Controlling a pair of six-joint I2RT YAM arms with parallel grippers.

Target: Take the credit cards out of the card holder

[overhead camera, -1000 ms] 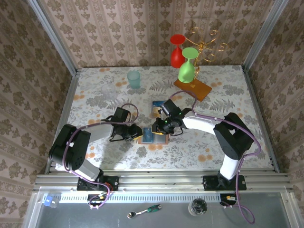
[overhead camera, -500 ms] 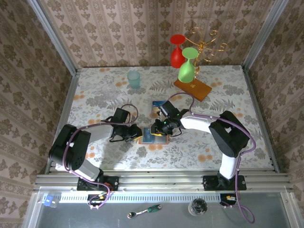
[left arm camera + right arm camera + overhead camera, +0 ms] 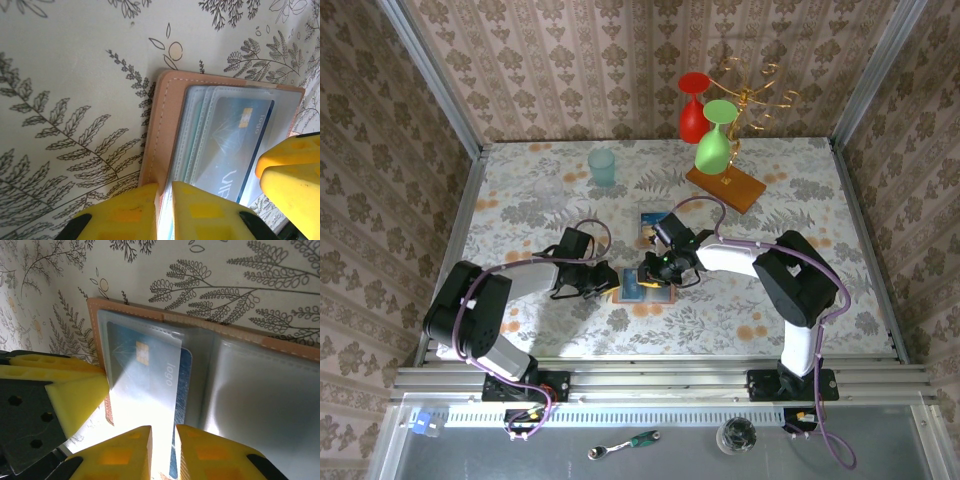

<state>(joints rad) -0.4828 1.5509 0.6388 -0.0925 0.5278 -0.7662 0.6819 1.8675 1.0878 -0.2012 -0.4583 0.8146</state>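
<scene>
Floral table (image 3: 520,200) under both arms. Card holder (image 3: 167,125) lies open and flat between the two grippers. Left gripper (image 3: 165,195) is clamped narrow on the holder's leather edge, with the holder stretching ahead of its fingertips. Right gripper (image 3: 163,440) faces it, jaws pinched narrow on the near edge of the blue credit card (image 3: 145,375). The card is still in its clear sleeve, just ahead of those fingers.

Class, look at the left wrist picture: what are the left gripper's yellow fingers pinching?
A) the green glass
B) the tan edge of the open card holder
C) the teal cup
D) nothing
B: the left gripper has its fingers on either side of the card holder at its tan stitched edge.
</scene>
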